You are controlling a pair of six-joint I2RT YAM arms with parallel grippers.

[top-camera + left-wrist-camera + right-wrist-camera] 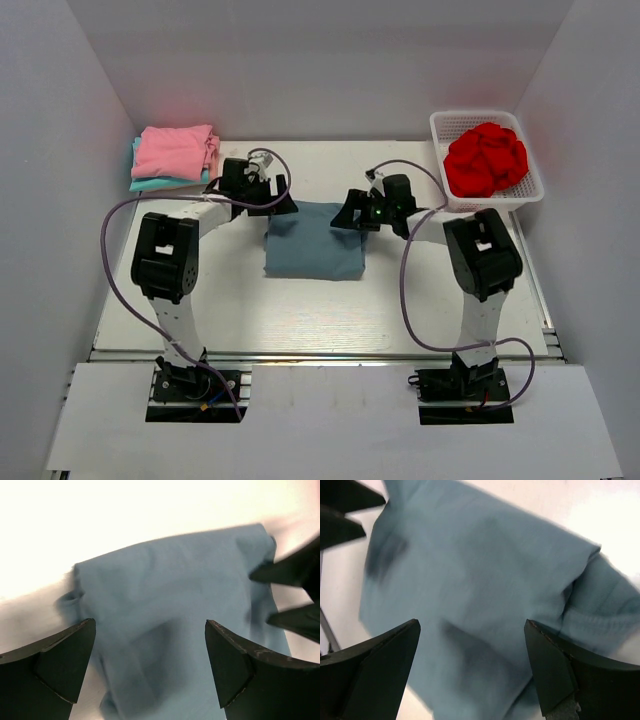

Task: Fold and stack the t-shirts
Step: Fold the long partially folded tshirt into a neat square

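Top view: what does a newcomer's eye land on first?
The bright red t-shirt bunched in the white basket at far right stands out most. At centre, a folded blue-grey t-shirt lies below the left gripper and right gripper, both open. A pink t-shirt sits on a teal one far left.

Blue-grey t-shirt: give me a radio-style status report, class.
Left pincer open, right pincer open, both empty over the blue-grey t-shirt. Shirt folded, flat mid-table, not yet on the pink-and-teal stack. Nothing in the way.
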